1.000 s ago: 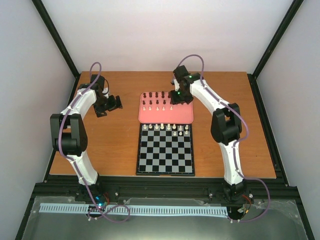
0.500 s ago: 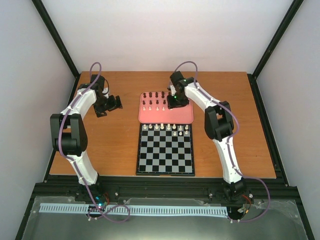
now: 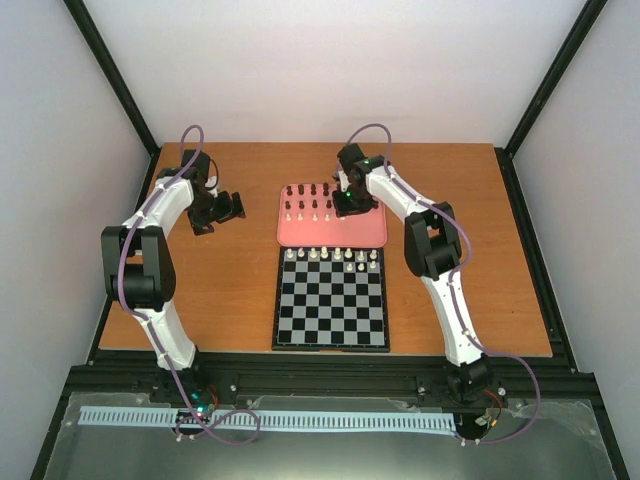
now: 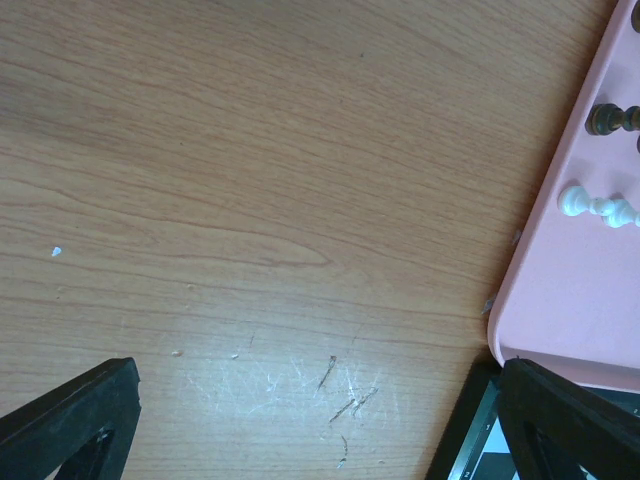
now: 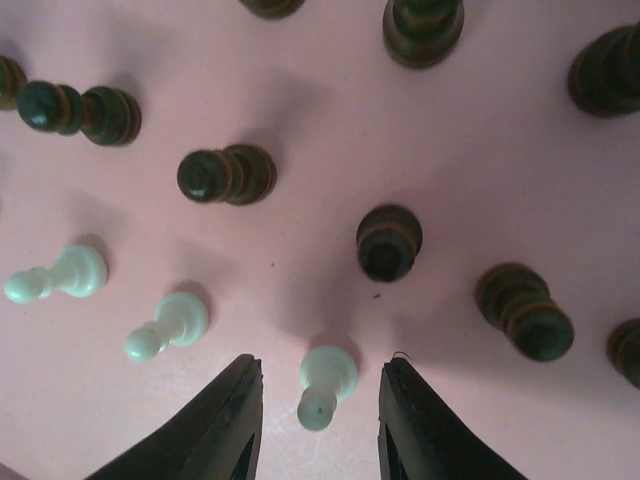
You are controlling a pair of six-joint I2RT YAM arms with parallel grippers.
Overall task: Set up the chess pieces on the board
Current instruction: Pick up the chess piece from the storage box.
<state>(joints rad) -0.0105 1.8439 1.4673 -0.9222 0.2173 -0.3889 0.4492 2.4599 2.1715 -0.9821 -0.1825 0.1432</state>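
Here's the right gripper [image 5: 320, 405], fingers spread apart low over the pink tray [image 5: 300, 90]; a white pawn [image 5: 328, 375] stands right between them; dark pieces [image 5: 388, 240] just beyond; left gripper [image 4: 310, 420] likewise apart, over the worktop [image 4: 250, 150] beside the tray; board [image 3: 330, 310] sits against the tray's near edge, white pieces [image 3: 330, 255] on its far rows.

Tray [image 3: 330, 236] sits just behind the board [image 3: 331, 300]. Chess pieces [image 3: 305, 203] stand in rows on the tray; others line the board's far rows. Right gripper [image 5: 320, 400] is over the tray, straddling one piece. Left gripper [image 3: 232, 206] is behind-left of the board, over the table [image 3: 220, 290].
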